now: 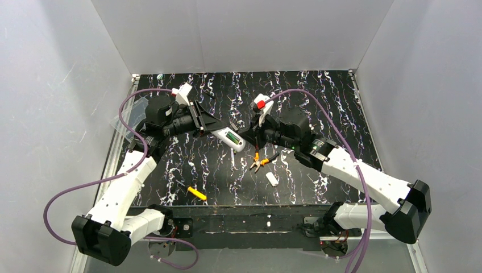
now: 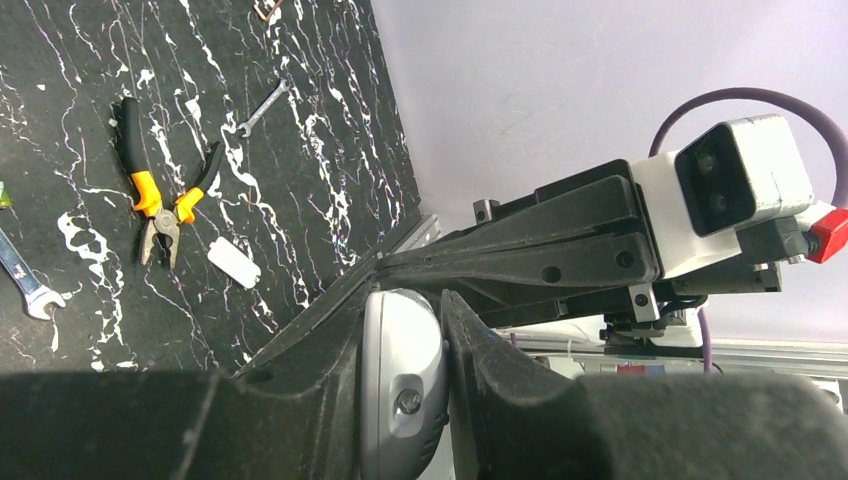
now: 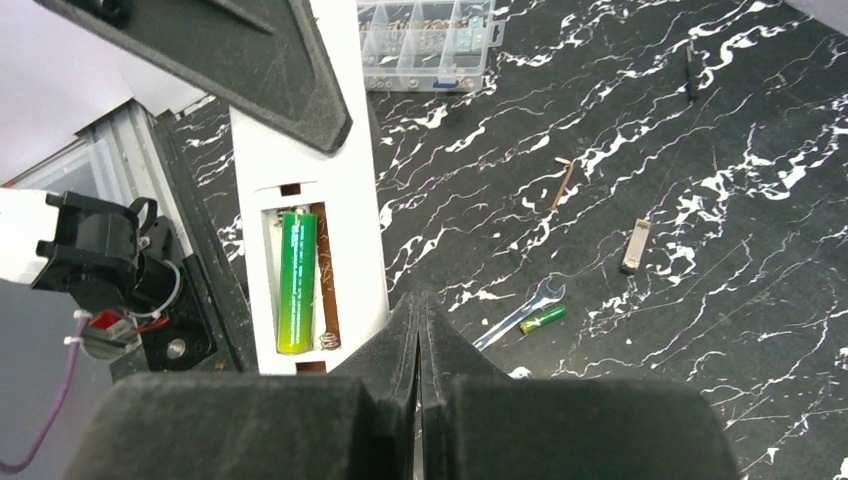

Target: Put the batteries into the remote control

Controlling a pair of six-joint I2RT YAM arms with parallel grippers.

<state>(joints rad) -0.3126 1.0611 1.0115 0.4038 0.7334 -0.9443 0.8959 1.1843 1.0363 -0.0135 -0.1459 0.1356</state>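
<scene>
Black fingers point(image 2: 470, 350) of your left gripper point(image 2: 405, 300) fill the bottom of its wrist view, clamped on either side of the white oblong plastic remote control point(image 2: 400, 380). From above, you see the remote control point(image 1: 230, 138) held off the table at the centre, slanting down to the right, back side up.

Your right wrist view looks into its open compartment. One slim green battery point(image 3: 296, 280) lies seated in the left bay, and the bay next to it shows a bare brown floor. A second green battery point(image 3: 543, 318) lies loose on the black white-veined table point(image 1: 318, 114), touching the head of a small silver wrench point(image 3: 515, 318).

Your right gripper point(image 3: 420, 305) has its fingers pressed flat together with nothing visible between them, tips just beside the remote's near end.

Orange-handled pliers point(image 1: 258, 162) lie below the remote, and a small loose white cover piece point(image 1: 272, 179) sits near them. A yellow-handled tool point(image 1: 196, 193) rests well apart, toward the left arm's base. A clear plastic compartment box point(image 3: 425, 40) stands at the table's edge.
</scene>
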